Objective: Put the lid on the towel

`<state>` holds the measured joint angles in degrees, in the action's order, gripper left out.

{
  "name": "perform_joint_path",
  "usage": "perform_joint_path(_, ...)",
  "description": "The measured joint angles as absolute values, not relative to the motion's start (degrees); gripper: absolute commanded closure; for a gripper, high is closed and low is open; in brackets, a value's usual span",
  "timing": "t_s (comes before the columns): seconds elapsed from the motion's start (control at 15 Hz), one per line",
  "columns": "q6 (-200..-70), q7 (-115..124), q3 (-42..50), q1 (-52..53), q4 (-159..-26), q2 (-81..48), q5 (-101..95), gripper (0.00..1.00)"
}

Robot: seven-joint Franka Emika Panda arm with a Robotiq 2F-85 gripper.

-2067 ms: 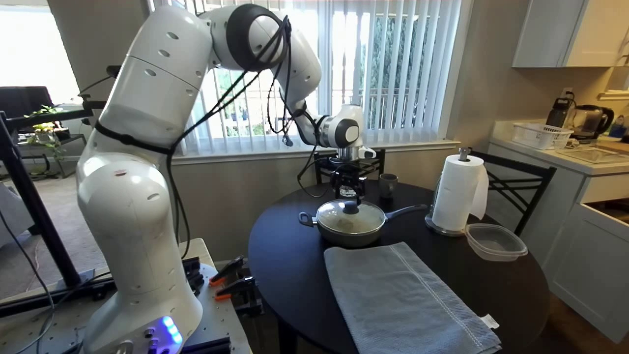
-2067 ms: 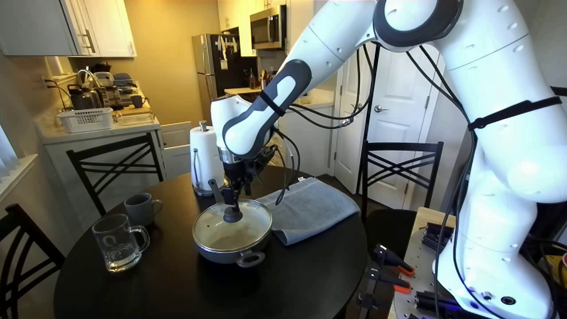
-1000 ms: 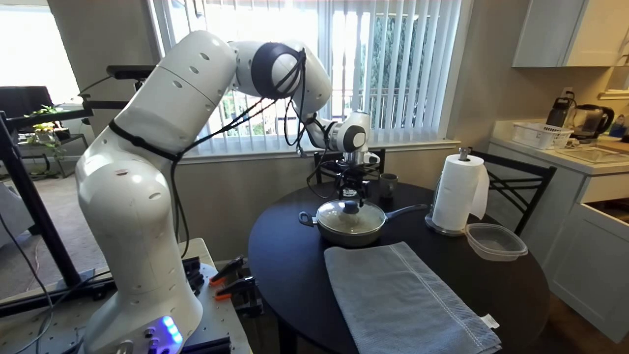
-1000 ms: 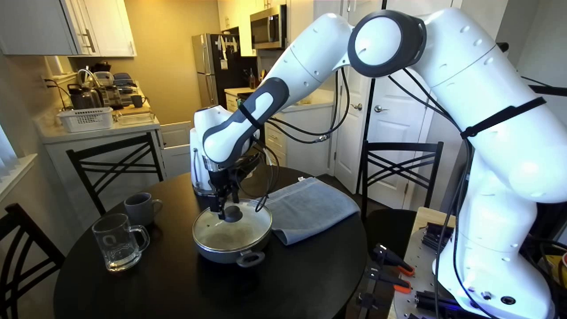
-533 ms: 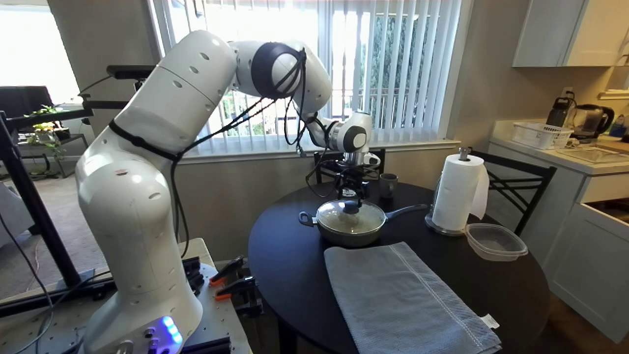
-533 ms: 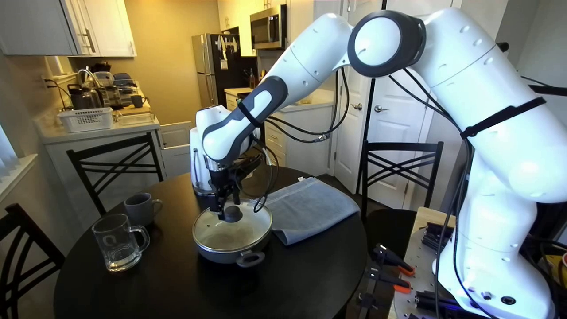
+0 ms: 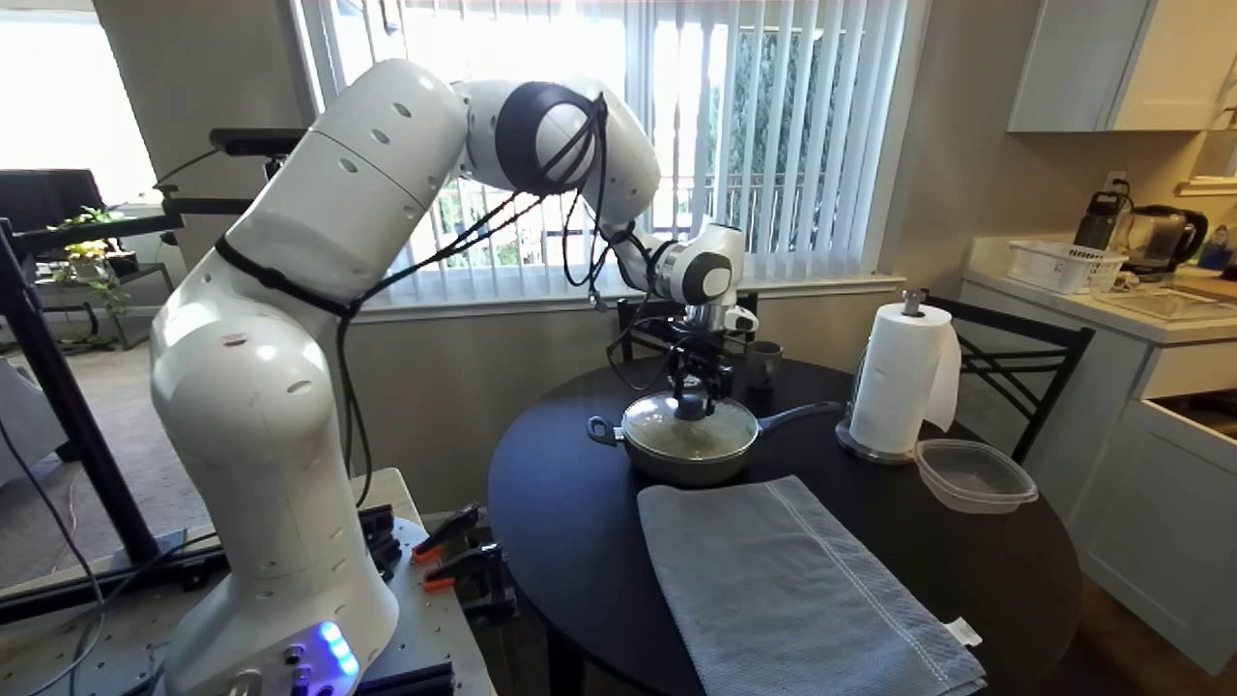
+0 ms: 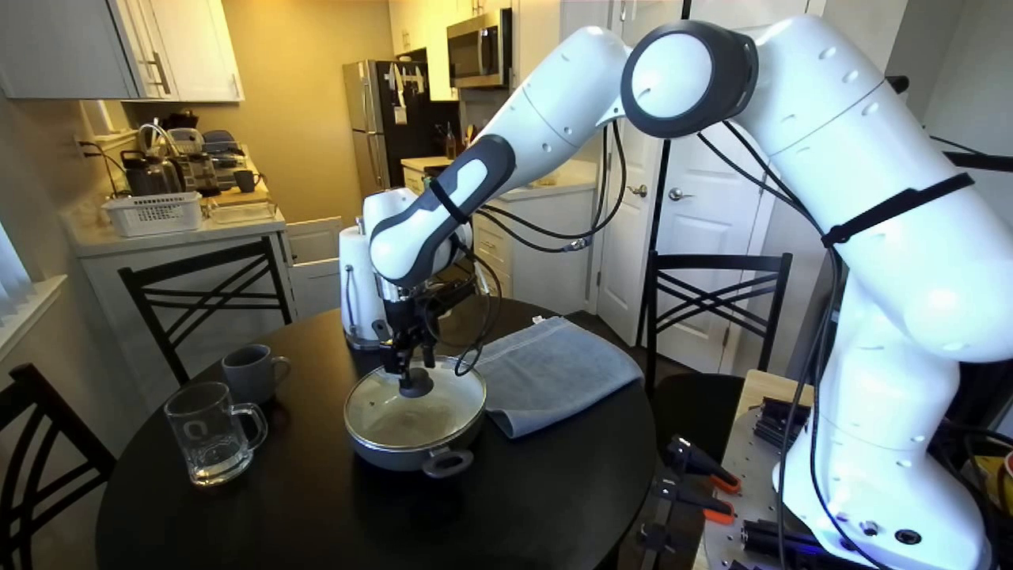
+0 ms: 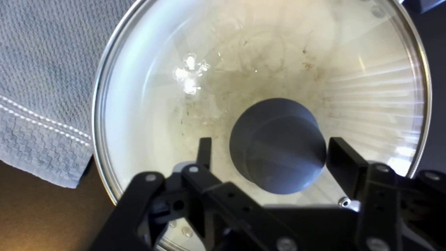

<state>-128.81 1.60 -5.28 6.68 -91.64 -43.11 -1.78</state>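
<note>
The wrist view is the only one that really shows the gripper (image 9: 270, 150) up close: fingers (image 9: 346, 164) apart, with the dark knob (image 9: 280, 148) of the glass lid (image 9: 251, 76) between them. There's a clear gap on one side; on the other it's super close, can't tell if they touch. The towel (image 9: 52, 76) lies just beside the lid's rim, white double stitching showing.

In an exterior view it's pretty obvious the lid is sitting on the pot (image 7: 688, 471). Only this view gets the plastic tub (image 7: 976, 476), well apart from the lid and right next to the paper towel roll (image 7: 901, 387). All that stuff is on a round dark table (image 7: 580, 541), with vertical blinds (image 7: 792, 174) behind the lid.

Also in an exterior view, a glass mug (image 8: 207, 435) shows up that's only clear here, off on the side of the lid away from the towel, with a grey mug (image 8: 249, 374) near it. Way behind the lid are a fridge (image 8: 419, 150) and a microwave (image 8: 479, 49). Compared to half a second ago, the gripper has shifted: the nearer fingertip hung beside the knob, now it's in front of it from this angle. Lid, pot and towel haven't budged.
</note>
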Motion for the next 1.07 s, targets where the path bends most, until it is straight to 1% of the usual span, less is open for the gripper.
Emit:
perform_joint_path(0.13, -128.81, 1.6, -5.43, 6.68, -91.85, -43.11, -1.05, 0.59)
perform_joint_path(0.2, -128.81, 1.6, -5.56, 6.68, -91.89, -43.11, -0.65, 0.66)
perform_joint_path(0.27, -128.81, 1.6, -5.7, 6.68, -91.9, -43.1, -0.38, 0.68)
perform_joint_path(0.73, -128.94, 1.6, -5.69, 6.75, -92.54, -42.63, -0.3, 0.68)
perform_joint_path(1.07, -128.7, 1.6, -6.16, 8.84, -96.69, -35.99, -0.41, 0.68)
